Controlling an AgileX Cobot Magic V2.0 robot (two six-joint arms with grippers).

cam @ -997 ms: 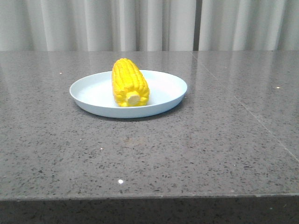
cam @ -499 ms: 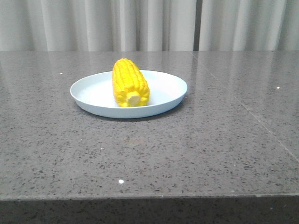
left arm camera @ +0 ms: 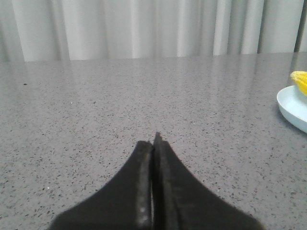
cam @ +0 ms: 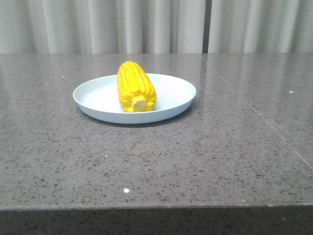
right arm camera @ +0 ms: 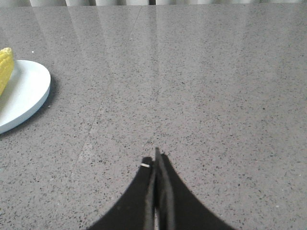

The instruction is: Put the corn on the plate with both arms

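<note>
The yellow corn [cam: 135, 87] lies on the pale blue plate [cam: 171, 93] in the middle of the table, its pale stub end facing the front edge. Neither arm shows in the front view. In the left wrist view my left gripper [left arm camera: 153, 142] is shut and empty over bare tabletop, with the plate's rim [left arm camera: 290, 108] and a tip of corn [left arm camera: 300, 80] at the frame's edge. My right gripper [right arm camera: 156, 159] is shut and empty too, well apart from the plate [right arm camera: 24, 98] and the corn [right arm camera: 5, 67].
The grey speckled stone table [cam: 220, 147] has its front edge near the bottom of the front view. Pale curtains [cam: 156, 24] hang behind the table's far edge. A seam line [cam: 264, 122] runs across the table's right part.
</note>
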